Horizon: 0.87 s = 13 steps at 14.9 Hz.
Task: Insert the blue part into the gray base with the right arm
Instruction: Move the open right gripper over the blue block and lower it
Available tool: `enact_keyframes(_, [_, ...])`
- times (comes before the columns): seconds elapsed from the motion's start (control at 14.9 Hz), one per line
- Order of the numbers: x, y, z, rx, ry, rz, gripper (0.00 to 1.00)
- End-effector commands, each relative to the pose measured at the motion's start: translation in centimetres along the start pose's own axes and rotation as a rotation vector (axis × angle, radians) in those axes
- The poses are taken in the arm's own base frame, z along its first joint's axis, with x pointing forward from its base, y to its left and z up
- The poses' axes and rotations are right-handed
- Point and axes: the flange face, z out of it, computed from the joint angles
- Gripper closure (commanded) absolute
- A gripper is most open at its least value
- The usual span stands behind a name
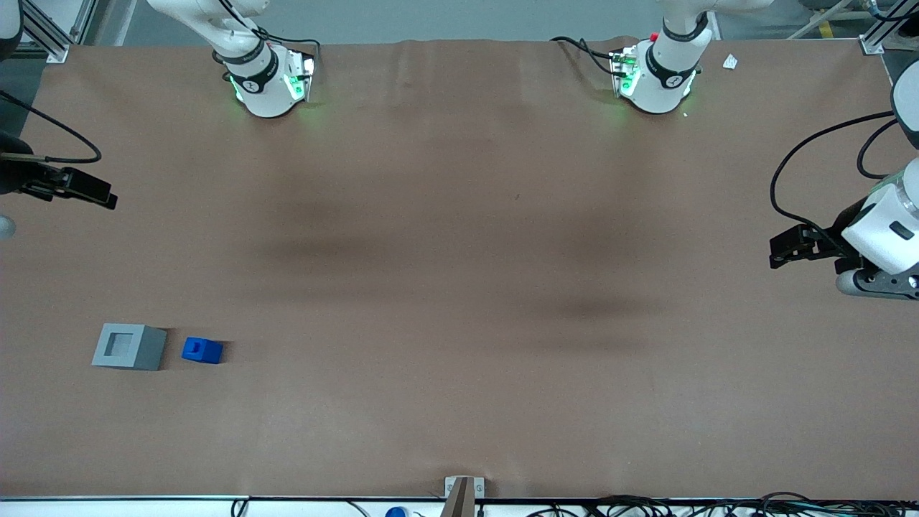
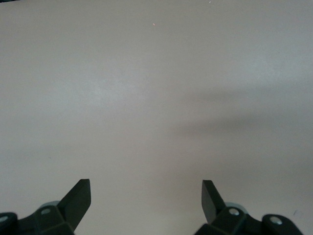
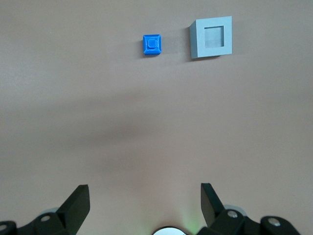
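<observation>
Brown tabletop (image 1: 459, 251) carries the blue part (image 1: 202, 350) just beside the gray base (image 1: 129, 346) near the working arm's end, likely light, rigid plastic best pinched across flat sides by the released, empty pincer (image 1: 108, 199) hovering well apart

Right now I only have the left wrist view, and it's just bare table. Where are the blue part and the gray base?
Observer: Toward the working arm's end of the table. The blue part lies beside the gray base, not touching it.
Operator: Is the claw on either?
Observer: No. The right arm's claw is farther from the front camera than both, open and holding nothing.
Operator: Is the recess free?
Observer: Yes, the right wrist view shows it empty.
</observation>
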Motion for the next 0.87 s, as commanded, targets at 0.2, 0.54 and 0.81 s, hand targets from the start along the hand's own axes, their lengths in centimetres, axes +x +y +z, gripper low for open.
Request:
enact_keyframes(0.2, [-1.2, 0.4, -0.9, -0.013, -0.003, 0.009, 0.0])
enact_keyframes(0.54, [2.9, 1.0, 5.3, 0.011, 0.02, 0.021, 0.0])
enact_keyframes(0.81, [7.2, -0.6, 17.5, 0.02, 0.136, 0.002, 0.0])
